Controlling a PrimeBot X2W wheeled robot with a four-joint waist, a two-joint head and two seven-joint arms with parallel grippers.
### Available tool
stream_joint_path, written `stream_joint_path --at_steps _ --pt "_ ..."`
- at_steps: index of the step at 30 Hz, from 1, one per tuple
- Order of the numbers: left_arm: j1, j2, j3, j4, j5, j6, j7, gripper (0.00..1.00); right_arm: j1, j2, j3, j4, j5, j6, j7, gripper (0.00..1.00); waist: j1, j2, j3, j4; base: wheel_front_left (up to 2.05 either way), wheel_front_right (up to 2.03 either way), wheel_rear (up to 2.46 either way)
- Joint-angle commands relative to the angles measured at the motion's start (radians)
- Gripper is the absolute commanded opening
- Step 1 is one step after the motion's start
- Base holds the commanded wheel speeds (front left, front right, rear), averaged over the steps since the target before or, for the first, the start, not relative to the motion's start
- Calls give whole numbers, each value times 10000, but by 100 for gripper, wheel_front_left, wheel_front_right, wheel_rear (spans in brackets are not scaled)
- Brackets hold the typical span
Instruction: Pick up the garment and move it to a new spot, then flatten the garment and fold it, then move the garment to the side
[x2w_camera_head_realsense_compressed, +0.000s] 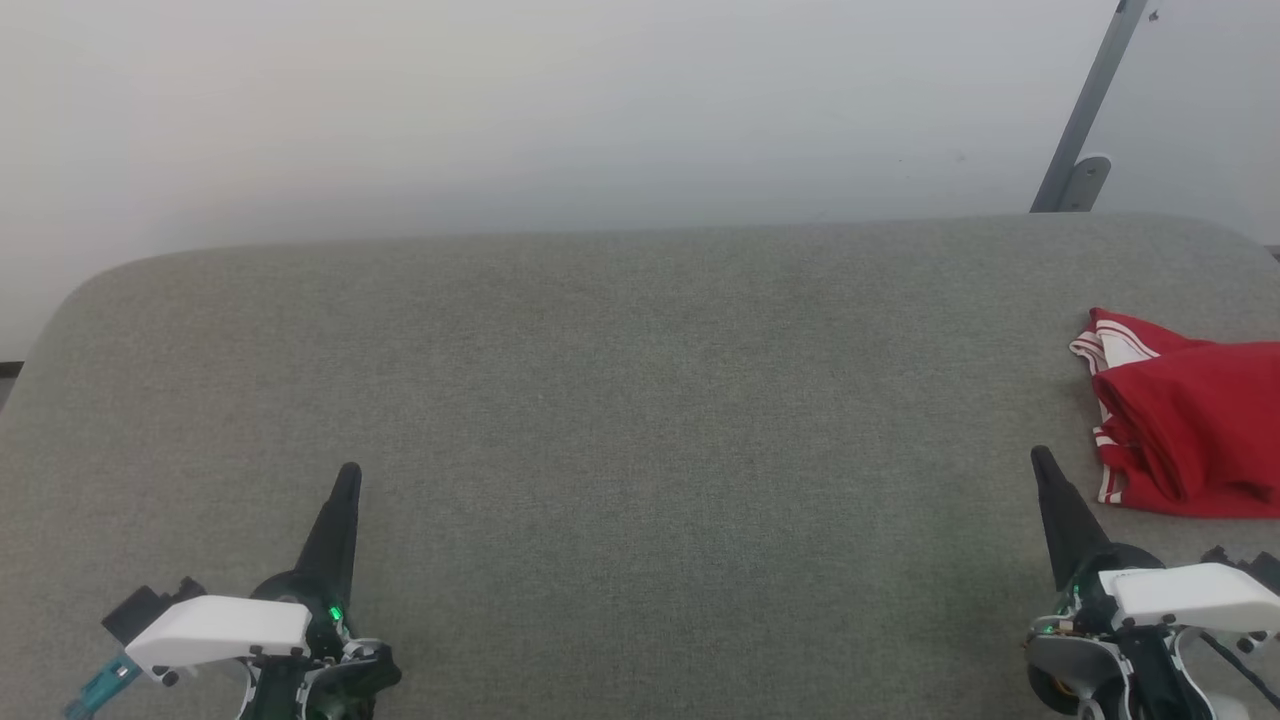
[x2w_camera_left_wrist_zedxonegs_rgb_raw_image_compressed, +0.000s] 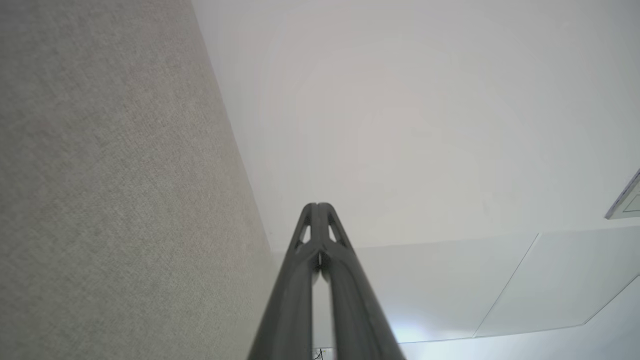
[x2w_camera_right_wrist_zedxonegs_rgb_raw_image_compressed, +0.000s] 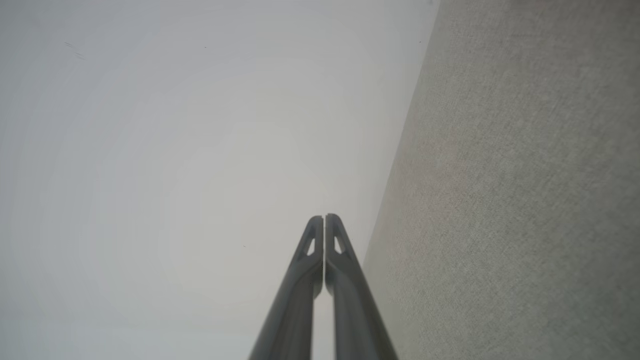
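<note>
1. The garment (x2w_camera_head_realsense_compressed: 1190, 430), red with white striped trim, lies bunched on the grey surface (x2w_camera_head_realsense_compressed: 640, 400) at the right edge of the head view. The frame cuts it off, so it may be loosely folded.
2. The left gripper (x2w_camera_head_realsense_compressed: 348, 470) sits at the lower left, its fingers pressed together on nothing, well apart from the garment.
3. The right gripper (x2w_camera_head_realsense_compressed: 1040, 456) sits at the lower right, likewise pressed together and empty, its tip near the garment's lower left corner.
4. In both wrist views the closed fingers point along the surface toward a pale wall (x2w_camera_head_realsense_compressed: 500, 100).
5. A grey metal bar (x2w_camera_head_realsense_compressed: 1090, 110) leans at the upper right.
</note>
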Motion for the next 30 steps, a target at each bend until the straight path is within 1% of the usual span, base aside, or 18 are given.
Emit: stream_joint_path --at_steps 1,10,30 --pt "-186 -21 46 -52 -180 -30 88 0 -127 29 20 -94 243 4 74 0 0 -1 6 -5 0 0 0" --pt "-239 -96 60 -49 -652 -32 214 0 -161 34 33 -107 822 4 204 0 0 -1 40 -33 0 0 0" --pt "-238 -91 56 -49 -647 -32 213 0 -149 34 32 -101 792 4 202 0 0 -1 40 -33 0 0 0"
